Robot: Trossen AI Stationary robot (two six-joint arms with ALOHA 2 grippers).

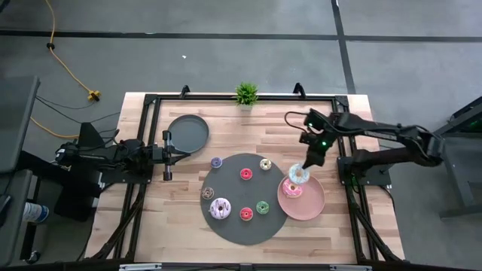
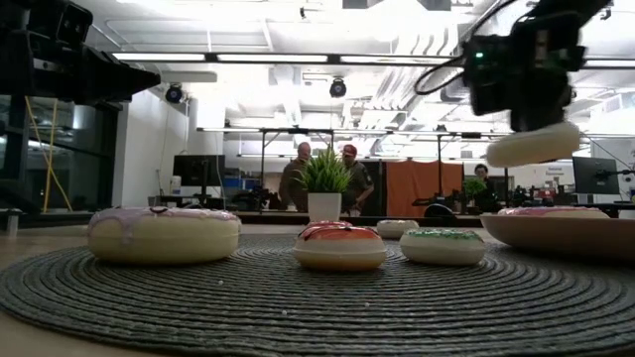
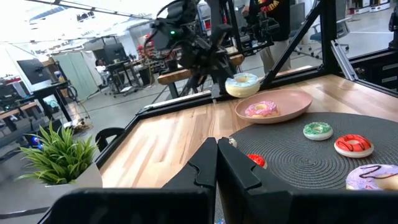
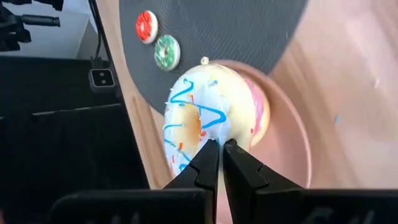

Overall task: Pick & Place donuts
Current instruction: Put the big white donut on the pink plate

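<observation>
While my right gripper pinches the white donut by its rim, the ring hangs just below me, above the pink plate, beside the pink donut, so it can drop there. My left gripper waits closed.

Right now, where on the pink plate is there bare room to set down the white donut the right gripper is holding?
The right gripper holds the white donut over the pink plate. The pink donut fills the side nearest the dark mat; the half toward the table's right edge is bare. The mat itself is crowded with donuts.
</observation>
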